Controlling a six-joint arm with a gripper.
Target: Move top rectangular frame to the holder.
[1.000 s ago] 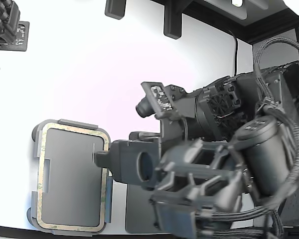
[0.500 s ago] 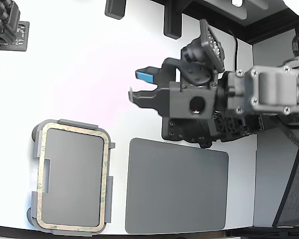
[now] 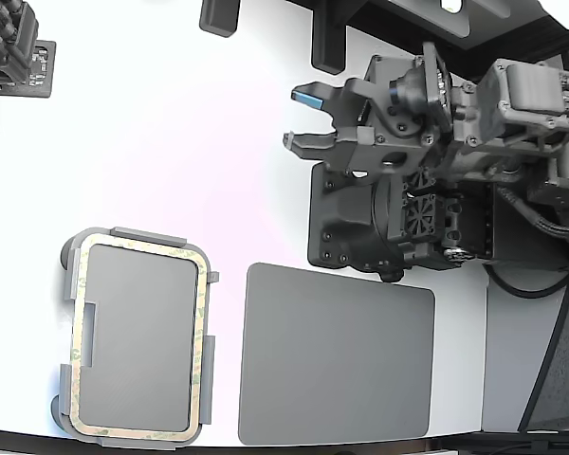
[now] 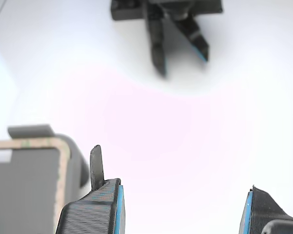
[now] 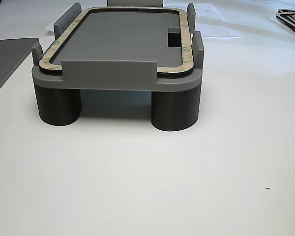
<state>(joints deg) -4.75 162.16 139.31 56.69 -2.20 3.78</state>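
Note:
The top rectangular frame (image 3: pixel 138 244) is a thin beige outline lying flat inside the holder (image 3: pixel 137 341), at the lower left of the exterior view. In the other view the frame (image 5: pixel 184 49) rests on the holder (image 5: pixel 108 73), between its raised tabs, and the holder stands on round legs. My gripper (image 3: pixel 302 118) is open and empty. It hangs well apart from the holder, toward the exterior view's upper right. The wrist view shows the gripper (image 4: pixel 183 209) with its blue-padded fingers spread, and a corner of the frame (image 4: pixel 63 161) and the holder (image 4: pixel 29 130) beside one finger.
A solid dark grey mat (image 3: pixel 337 355) lies to the right of the holder in the exterior view. The arm's black base (image 3: pixel 360 227) stands just above the mat. A second dark gripper (image 3: pixel 9 57) sits at the upper left. Black brackets (image 3: pixel 327 43) line the far edge.
The arm has pulled back from the holder's right edge, moving up and to the right in the exterior view. The frame stays in the holder. The gripper is empty.

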